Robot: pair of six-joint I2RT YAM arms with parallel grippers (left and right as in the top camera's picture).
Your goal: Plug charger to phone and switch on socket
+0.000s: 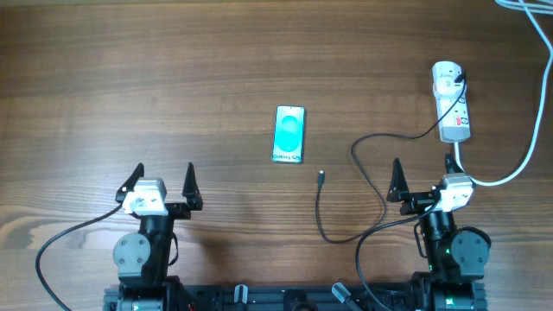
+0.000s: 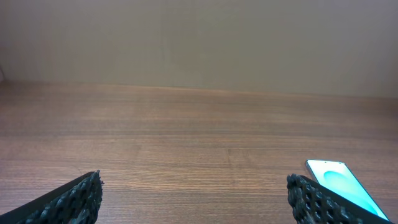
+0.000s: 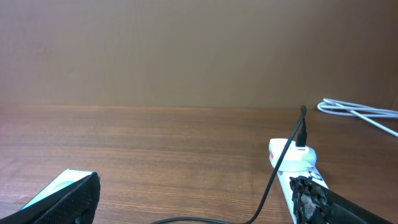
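The phone (image 1: 289, 134) lies flat mid-table, cyan screen up; it also shows at the lower right of the left wrist view (image 2: 339, 182) and at the lower left of the right wrist view (image 3: 53, 186). The white socket (image 1: 451, 102) lies at the right back, and shows in the right wrist view (image 3: 295, 163). The charger cable (image 1: 371, 142) runs from its plug in the socket in a loop to a loose connector (image 1: 321, 177) below the phone. My left gripper (image 1: 161, 183) is open and empty, well left of the phone. My right gripper (image 1: 425, 178) is open and empty, just in front of the socket.
A thick white lead (image 1: 527, 147) runs from the socket along the right edge to the back corner, also in the right wrist view (image 3: 360, 113). The robots' own black cables (image 1: 60, 246) trail by the arm bases. The table is bare wood.
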